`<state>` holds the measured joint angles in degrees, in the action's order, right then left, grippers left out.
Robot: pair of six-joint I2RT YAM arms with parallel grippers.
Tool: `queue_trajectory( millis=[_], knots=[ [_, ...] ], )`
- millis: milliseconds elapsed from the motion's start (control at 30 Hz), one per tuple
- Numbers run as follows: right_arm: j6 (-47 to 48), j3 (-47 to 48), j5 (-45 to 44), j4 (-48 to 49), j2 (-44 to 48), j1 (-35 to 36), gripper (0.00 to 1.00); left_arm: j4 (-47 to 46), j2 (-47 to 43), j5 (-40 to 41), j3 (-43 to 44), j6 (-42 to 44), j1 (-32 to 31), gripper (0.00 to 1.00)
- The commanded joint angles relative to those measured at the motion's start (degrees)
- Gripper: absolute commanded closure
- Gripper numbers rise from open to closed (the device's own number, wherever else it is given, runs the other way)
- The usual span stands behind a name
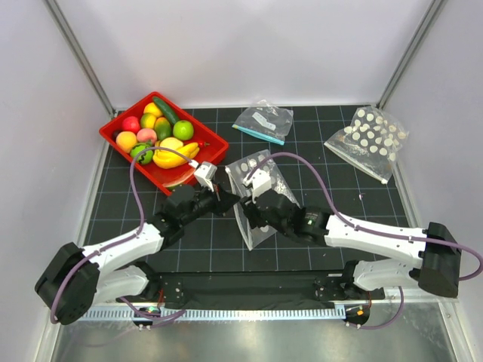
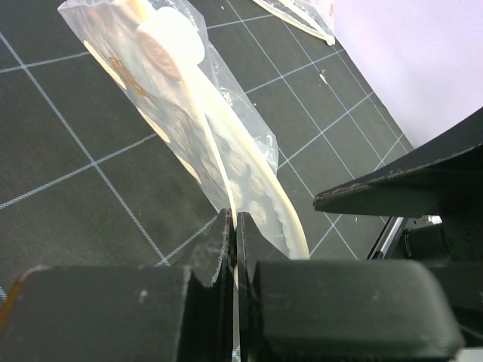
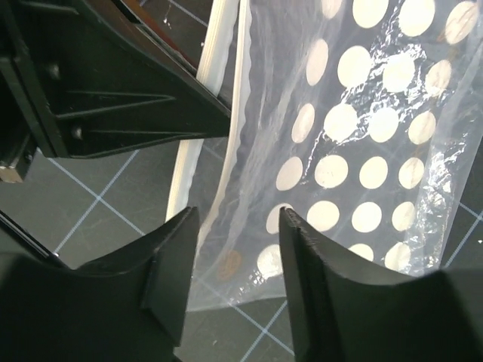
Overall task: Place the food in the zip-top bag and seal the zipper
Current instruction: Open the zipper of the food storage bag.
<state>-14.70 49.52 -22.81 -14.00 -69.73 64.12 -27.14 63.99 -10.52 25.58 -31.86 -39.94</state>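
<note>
The left gripper (image 2: 232, 226) is clamped on the edge of the dotted bag (image 2: 181, 124), mid-table. The right gripper (image 3: 238, 226) has its jaws apart over it, not pinching. The food (image 1: 160, 136) sits in the red tray (image 1: 211, 139) at 10 o'clock.

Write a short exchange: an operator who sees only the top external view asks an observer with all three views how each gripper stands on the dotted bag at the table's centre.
Operator: Has the left gripper really got the zip-top bag?
Observer: Yes. The left wrist view shows it shut on the bag's thin edge.
Operator: And the right gripper?
Observer: Its wrist view shows it open, jaws apart, the bag showing in the gap.
</note>
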Motion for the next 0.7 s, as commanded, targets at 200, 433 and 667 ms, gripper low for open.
queue_trajectory(
  millis=[200,433,667],
  knots=[
    [1.16,2.42,-6.45,2.93,-0.31,3.20,0.41,-1.43,-1.50,-0.90,0.78,1.36,0.04,1.00],
    [0.11,3.92,-14.98,1.70,-4.00,3.30,0.51,-1.43,-2.11,-0.90,0.52,1.53,0.04,1.00],
    [-0.50,6.90,-17.18,0.29,-8.84,3.38,0.57,-1.43,-1.94,-1.17,0.61,1.62,0.13,1.00]
  ],
)
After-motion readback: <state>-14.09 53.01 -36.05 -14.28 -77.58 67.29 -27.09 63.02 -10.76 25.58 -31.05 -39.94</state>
